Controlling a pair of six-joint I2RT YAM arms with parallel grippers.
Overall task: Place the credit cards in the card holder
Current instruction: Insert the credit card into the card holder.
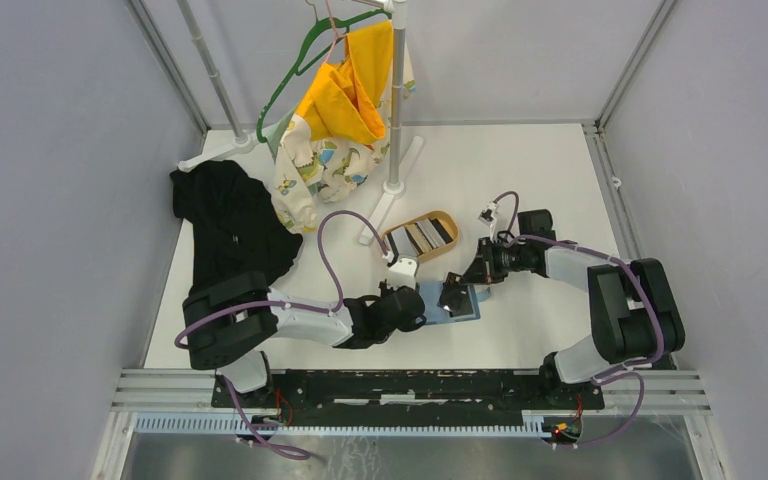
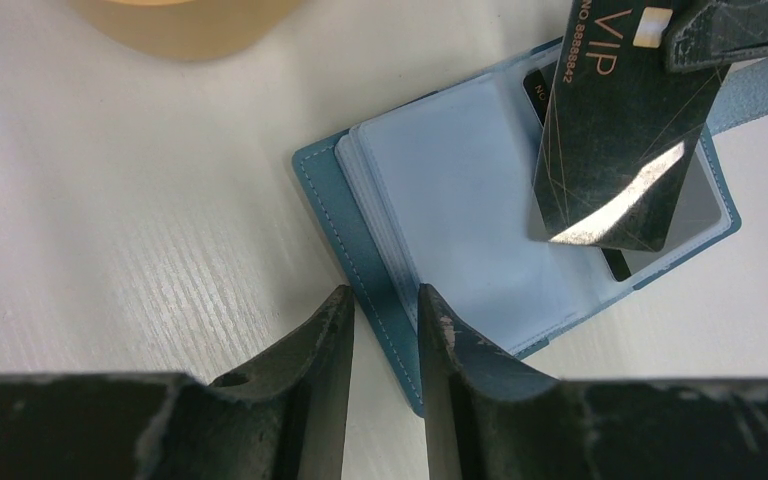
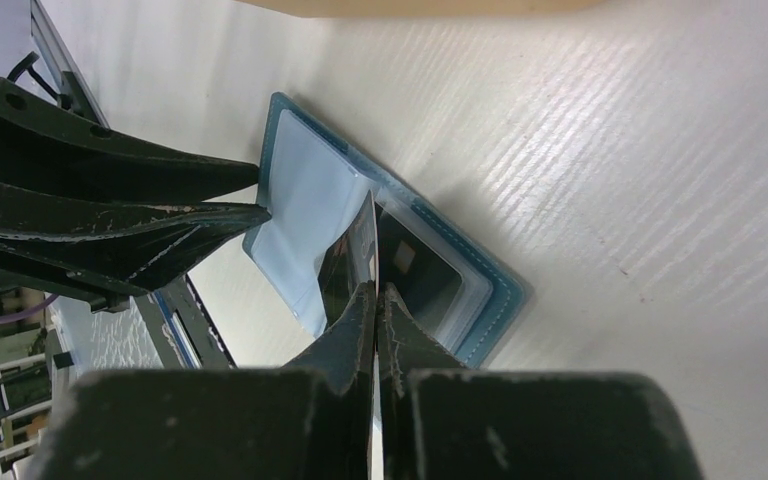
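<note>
Fingers of the right gripper pinched a glossy black VIP card by its upper end, its long axis slanting down toward the dark pocket at the right of the open teal card holder. The left gripper stood slightly parted astride the holder's lower-left edge. Other cards lay in the wooden tray above.

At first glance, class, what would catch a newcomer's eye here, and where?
A glossy black VIP card, pinched in the right fingers, tilts over the open teal card holder at the table's near middle. Behind it sits a wooden tray of striped cards, and farther back a bright yellow garment hangs on a rack.
</note>
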